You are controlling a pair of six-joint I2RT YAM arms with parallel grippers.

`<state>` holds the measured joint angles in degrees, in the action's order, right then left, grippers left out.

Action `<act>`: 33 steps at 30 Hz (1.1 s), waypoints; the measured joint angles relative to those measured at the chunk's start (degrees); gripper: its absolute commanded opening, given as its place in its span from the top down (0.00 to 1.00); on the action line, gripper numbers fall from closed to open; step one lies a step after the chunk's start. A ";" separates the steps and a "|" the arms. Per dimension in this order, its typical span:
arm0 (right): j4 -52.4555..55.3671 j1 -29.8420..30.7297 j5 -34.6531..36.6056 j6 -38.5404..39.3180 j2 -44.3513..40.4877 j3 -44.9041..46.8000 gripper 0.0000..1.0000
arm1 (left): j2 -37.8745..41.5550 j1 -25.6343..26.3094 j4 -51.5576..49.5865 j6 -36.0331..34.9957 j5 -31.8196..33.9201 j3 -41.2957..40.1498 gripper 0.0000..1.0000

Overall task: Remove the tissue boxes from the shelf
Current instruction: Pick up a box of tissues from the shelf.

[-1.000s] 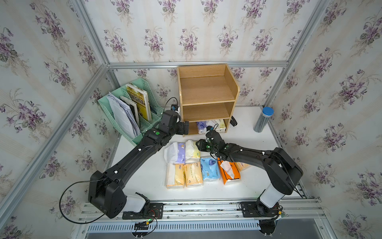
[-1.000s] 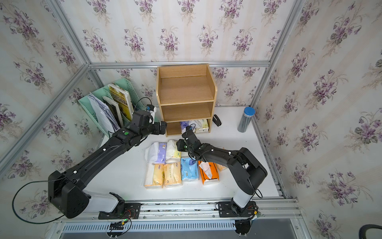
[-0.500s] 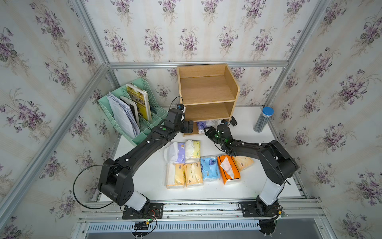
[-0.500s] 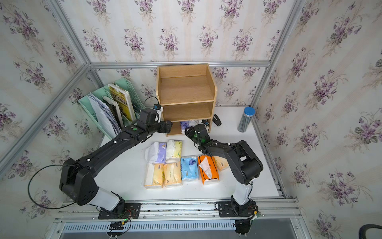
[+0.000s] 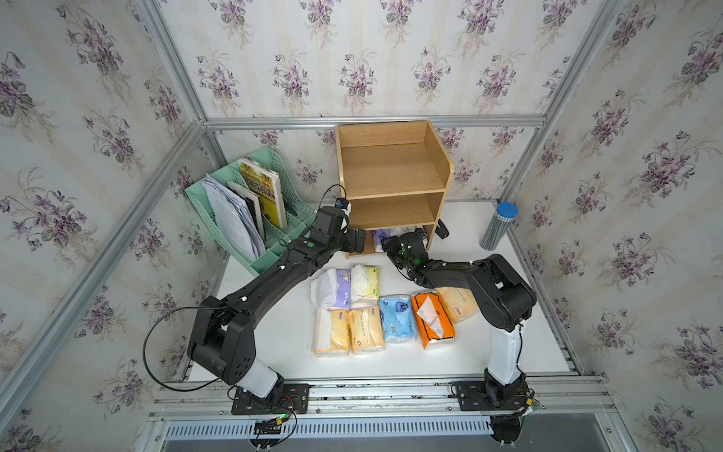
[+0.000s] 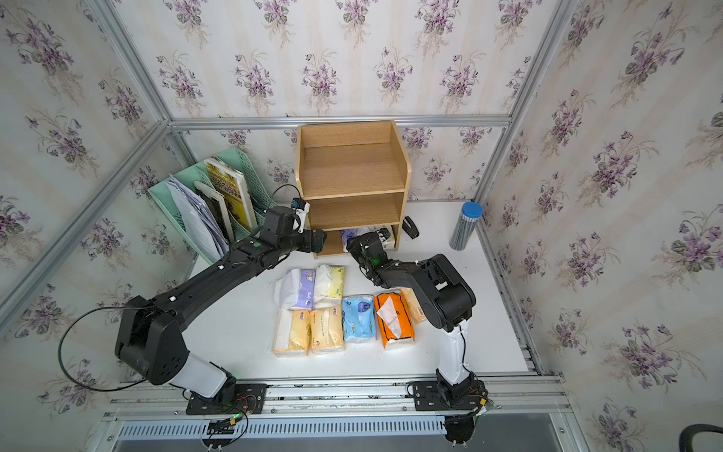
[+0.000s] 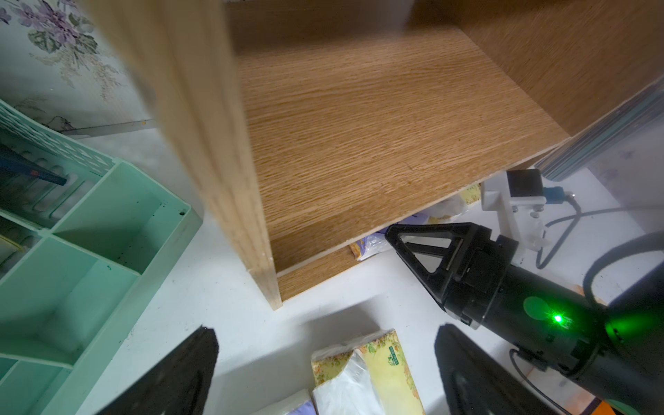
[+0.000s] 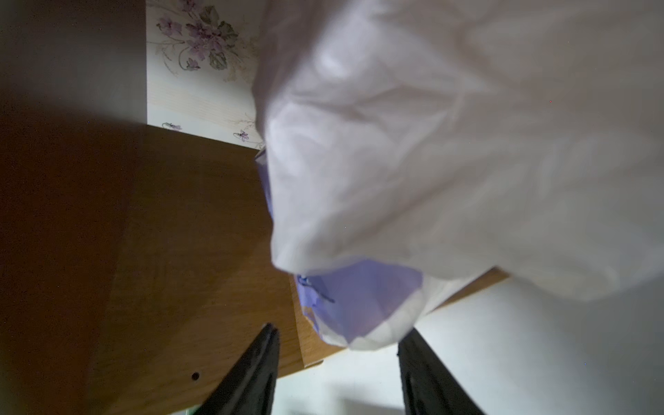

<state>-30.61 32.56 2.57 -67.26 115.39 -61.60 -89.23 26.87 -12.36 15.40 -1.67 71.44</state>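
The purple tissue pack lies on the bottom level of the shelf. The right gripper is open around its end. It should push in deeper, then squeeze softly. The left gripper is open and empty.

You are working in a lab test cell dressed up as a corner of a home. Behind and to either side of the wooden shelf, floral wallpaper covers flat panels held in a bare aluminium frame. The shelf stands on a white table beside a mint file rack of papers. In front of it, the arm bases are bolted to a metal rail.
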 measured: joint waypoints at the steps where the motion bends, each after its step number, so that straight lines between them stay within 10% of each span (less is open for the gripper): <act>1: 0.63 -0.02 0.20 0.00 0.85 -0.92 0.48 | 0.00 0.00 0.11 0.00 -0.20 0.00 0.01; 12: 7.13 -0.28 2.56 2.45 3.72 -6.36 0.99 | 0.44 -0.22 0.09 -0.35 -1.03 -0.15 0.01; 33: 11.72 1.95 -6.51 5.64 -14.25 6.10 1.00 | 0.13 -0.33 -5.05 1.55 0.48 5.14 0.01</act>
<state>-18.90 34.50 -3.95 -61.63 101.14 -55.51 -89.10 26.55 -17.41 16.95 -1.19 76.58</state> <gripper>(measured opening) 0.067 0.988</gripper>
